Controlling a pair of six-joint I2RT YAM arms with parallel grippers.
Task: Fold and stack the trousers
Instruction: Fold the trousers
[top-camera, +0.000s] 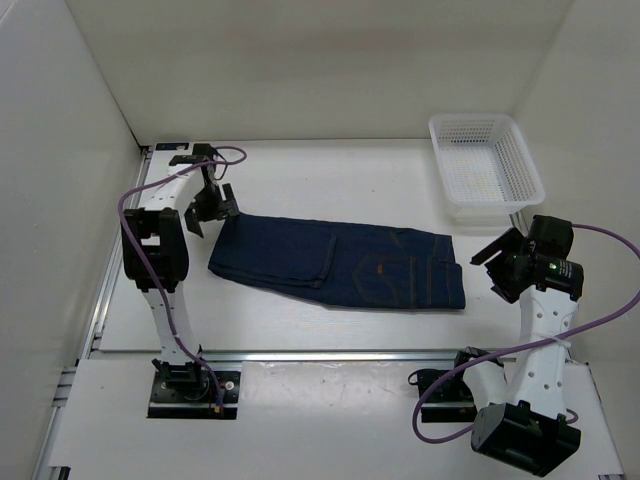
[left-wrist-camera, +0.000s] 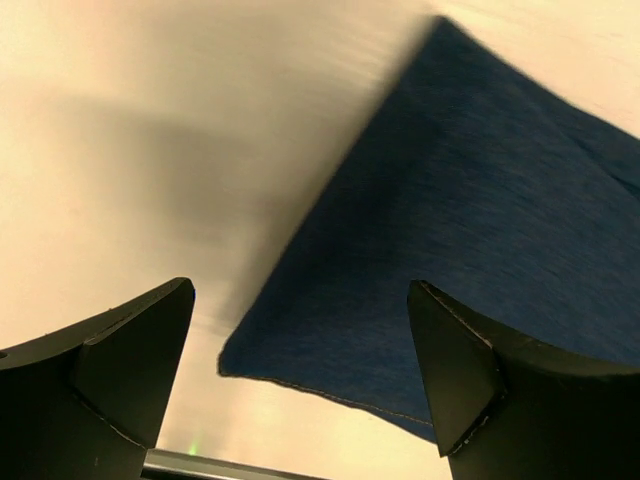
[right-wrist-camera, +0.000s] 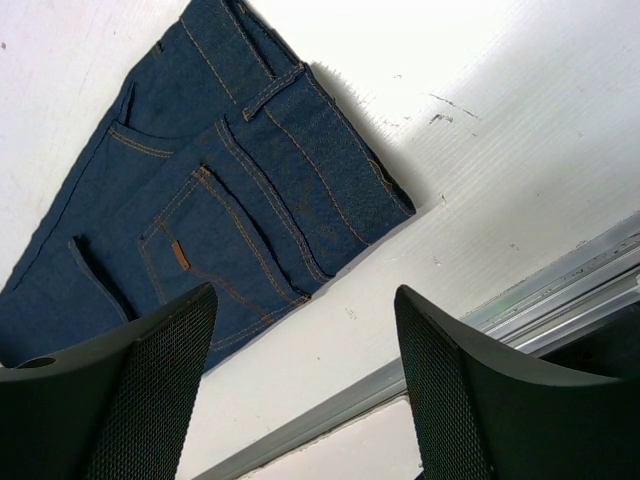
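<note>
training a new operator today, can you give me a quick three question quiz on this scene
1. True or false: the left gripper is shut on the trousers.
2. Where does the white basket stand? A) far right corner of the table B) far left corner C) on the trousers
3. Which end of the trousers lies nearest the right gripper?
Key: 1 false, it is open; 2 A; 3 the waist end.
</note>
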